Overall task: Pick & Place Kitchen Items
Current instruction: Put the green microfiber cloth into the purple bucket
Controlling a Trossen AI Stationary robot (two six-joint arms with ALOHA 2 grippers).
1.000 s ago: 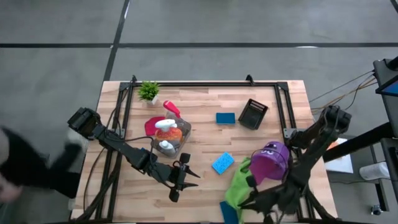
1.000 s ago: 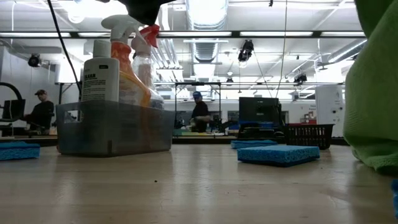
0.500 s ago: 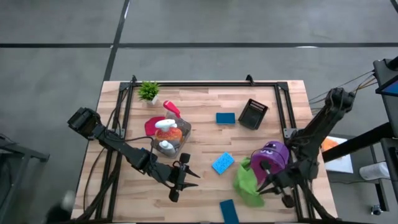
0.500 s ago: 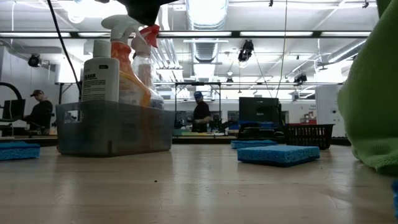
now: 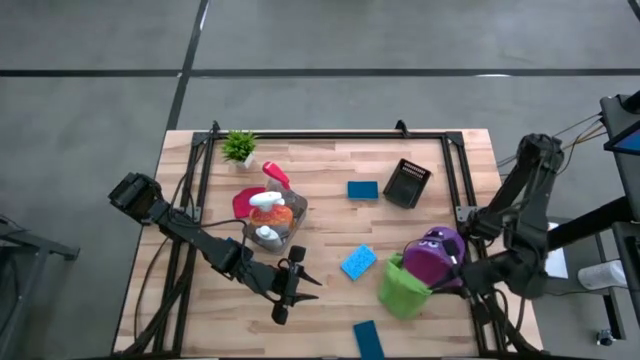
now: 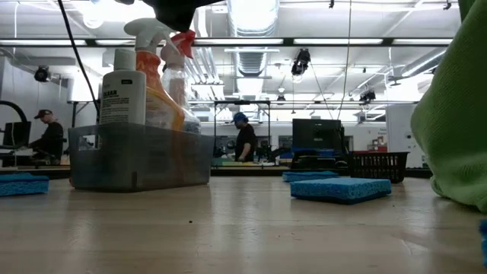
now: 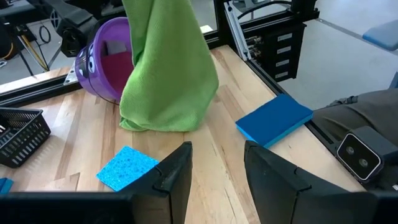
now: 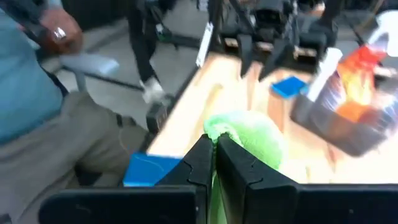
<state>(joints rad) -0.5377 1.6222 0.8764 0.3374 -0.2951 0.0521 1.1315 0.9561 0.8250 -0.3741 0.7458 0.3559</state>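
Tabletop grey bin with spray bottles, perhaps three.

A robotics lab or workshop: a wooden surface framed by black metal rails stands on a grey concrete floor, beneath exposed ceiling ducts and strip lights, with people at monitors and workstations behind
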